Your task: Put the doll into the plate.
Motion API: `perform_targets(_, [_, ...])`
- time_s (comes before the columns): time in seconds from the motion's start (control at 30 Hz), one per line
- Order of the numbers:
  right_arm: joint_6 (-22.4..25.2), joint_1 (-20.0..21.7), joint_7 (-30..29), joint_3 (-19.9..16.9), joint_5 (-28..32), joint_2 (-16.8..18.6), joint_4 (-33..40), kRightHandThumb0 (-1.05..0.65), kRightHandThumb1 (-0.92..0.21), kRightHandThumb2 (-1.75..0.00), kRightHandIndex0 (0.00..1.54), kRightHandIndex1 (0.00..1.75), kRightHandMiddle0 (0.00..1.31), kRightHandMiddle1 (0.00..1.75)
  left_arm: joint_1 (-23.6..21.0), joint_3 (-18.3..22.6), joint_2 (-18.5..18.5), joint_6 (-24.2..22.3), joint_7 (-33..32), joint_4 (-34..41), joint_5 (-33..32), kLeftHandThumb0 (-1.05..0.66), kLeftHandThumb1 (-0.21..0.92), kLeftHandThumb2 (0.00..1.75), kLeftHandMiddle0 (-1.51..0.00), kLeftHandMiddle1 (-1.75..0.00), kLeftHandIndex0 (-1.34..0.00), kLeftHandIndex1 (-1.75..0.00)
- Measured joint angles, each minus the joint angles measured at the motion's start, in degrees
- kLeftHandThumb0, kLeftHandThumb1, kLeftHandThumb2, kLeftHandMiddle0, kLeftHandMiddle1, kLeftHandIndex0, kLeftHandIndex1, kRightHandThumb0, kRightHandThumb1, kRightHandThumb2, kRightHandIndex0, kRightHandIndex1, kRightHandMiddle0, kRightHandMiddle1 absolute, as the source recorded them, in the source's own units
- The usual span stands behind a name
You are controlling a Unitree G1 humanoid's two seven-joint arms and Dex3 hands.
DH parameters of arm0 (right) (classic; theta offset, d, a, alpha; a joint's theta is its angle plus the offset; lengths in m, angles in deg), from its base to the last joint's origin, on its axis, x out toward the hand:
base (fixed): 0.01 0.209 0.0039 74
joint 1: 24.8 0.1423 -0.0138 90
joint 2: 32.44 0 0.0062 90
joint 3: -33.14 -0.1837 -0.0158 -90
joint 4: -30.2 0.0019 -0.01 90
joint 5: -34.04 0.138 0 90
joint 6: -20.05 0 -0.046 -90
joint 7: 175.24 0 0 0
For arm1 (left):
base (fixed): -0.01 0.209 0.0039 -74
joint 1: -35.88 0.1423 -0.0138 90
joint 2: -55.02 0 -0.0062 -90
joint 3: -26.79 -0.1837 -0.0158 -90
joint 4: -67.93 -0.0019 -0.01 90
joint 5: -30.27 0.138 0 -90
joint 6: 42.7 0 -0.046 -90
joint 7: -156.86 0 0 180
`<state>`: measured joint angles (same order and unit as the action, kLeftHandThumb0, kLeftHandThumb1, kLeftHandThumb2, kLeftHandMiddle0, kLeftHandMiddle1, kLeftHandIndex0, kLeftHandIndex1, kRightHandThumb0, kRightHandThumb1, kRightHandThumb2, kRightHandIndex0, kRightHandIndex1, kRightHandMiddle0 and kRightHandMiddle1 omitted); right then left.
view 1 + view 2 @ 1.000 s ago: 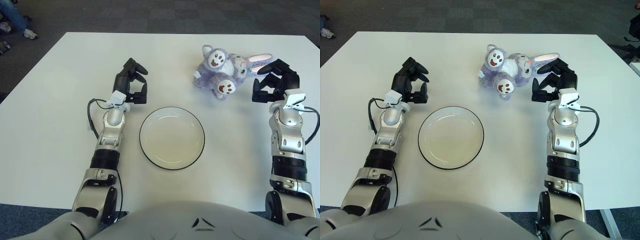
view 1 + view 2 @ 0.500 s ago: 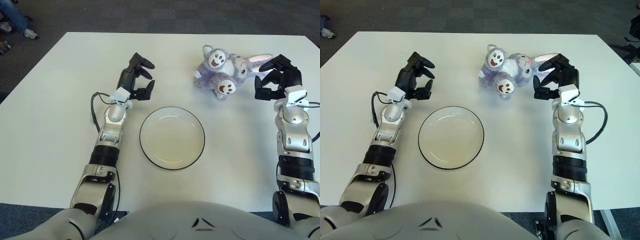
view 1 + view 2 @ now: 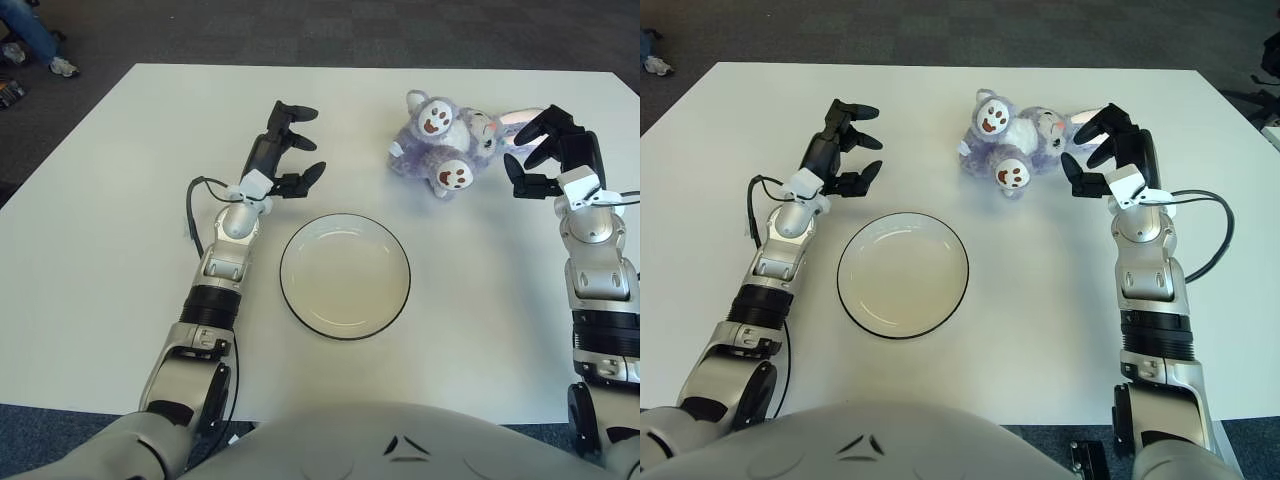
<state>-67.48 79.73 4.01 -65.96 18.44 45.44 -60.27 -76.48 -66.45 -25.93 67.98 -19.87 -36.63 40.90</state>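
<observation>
A purple and white plush bunny doll (image 3: 440, 143) lies on its back at the far right of the white table (image 3: 90, 220), its paw soles facing up. A white plate with a dark rim (image 3: 344, 275) sits at the table's middle, empty. My right hand (image 3: 541, 150) is just right of the doll, by its pink-lined ear, fingers spread and holding nothing. My left hand (image 3: 287, 148) hovers above the table left of the doll and beyond the plate's left edge, fingers spread and empty.
A dark carpeted floor (image 3: 330, 30) lies beyond the table's far edge. A person's legs and shoes (image 3: 30, 40) show at the top left corner, away from the table.
My left hand has moved forward and inward toward the doll and its fingers have spread wider. The doll and the plate have not moved.
</observation>
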Motion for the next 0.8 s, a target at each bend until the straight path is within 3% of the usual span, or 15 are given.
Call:
perform_targets(0.1, [-0.2,0.1,0.5,0.7,-1.2,-0.8,-0.5,-0.66,-0.50,-0.80,1.16,1.75,0.04,1.42,-0.6,-0.3,0.0,0.0,-0.2,0.0,0.9,-0.57,0.48,0.86,-0.27,-0.79,0.00,-0.82])
perform_targets(0.27, [-1.0,0.3,0.8,1.5,-2.2,-2.3,-1.7,-0.72,-0.48,-0.77,1.20,1.75,0.00,1.18,-1.6,-1.1,0.0,0.0,-0.8,-0.7,2.2,-0.62,0.49,0.82,-0.24,-0.73,0.00,-0.75])
perform_targets(0.3, [-1.4,0.3,0.9,1.7,-2.5,-2.6,-2.0,-0.73,-0.48,-0.77,1.09,1.75,0.00,1.15,-1.9,-1.3,0.0,0.1,-1.0,-1.0,2.5,-0.64,0.50,0.80,-0.24,-0.72,0.00,-0.74])
perform_targets(0.33, [-1.6,0.4,1.0,2.0,-3.0,-2.9,-2.3,-0.75,-0.50,-0.74,0.69,1.56,0.00,1.08,-2.1,-1.4,0.0,0.2,-1.2,-1.4,2.9,-0.67,0.52,0.77,-0.23,-0.69,0.00,-0.73])
perform_targets(0.37, [-1.9,0.5,1.1,2.2,-3.4,-3.3,-2.7,-0.77,-0.52,-0.71,0.44,1.44,0.00,1.03,-2.4,-1.7,0.0,0.4,-1.6,-1.9,3.6,-0.69,0.53,0.75,-0.23,-0.67,0.00,-0.72])
perform_targets(0.47, [-2.5,1.2,2.1,3.3,-4.4,-4.5,-3.8,-0.82,-0.56,-0.65,0.14,0.93,0.00,0.91,-3.5,-2.5,-0.1,1.3,-3.2,-3.6,5.7,-0.75,0.57,0.70,-0.21,-0.62,0.00,-0.72])
perform_targets(0.6, [-2.7,3.2,3.5,4.8,-6.0,-6.0,-5.8,-0.87,-0.59,-0.60,0.03,0.53,0.00,0.79,-5.1,-3.8,0.0,2.5,-5.8,-5.4,8.5,-0.77,0.56,0.67,-0.21,-0.60,0.00,-0.73])
perform_targets(0.8, [-6.3,6.6,3.8,6.9,-8.2,-8.4,-11.1,-0.93,-0.62,-0.57,0.00,0.30,0.00,0.69,-7.6,-6.1,0.9,2.5,-9.3,-6.4,12.8,-0.71,0.43,0.77,-0.16,-0.68,0.00,-0.67])
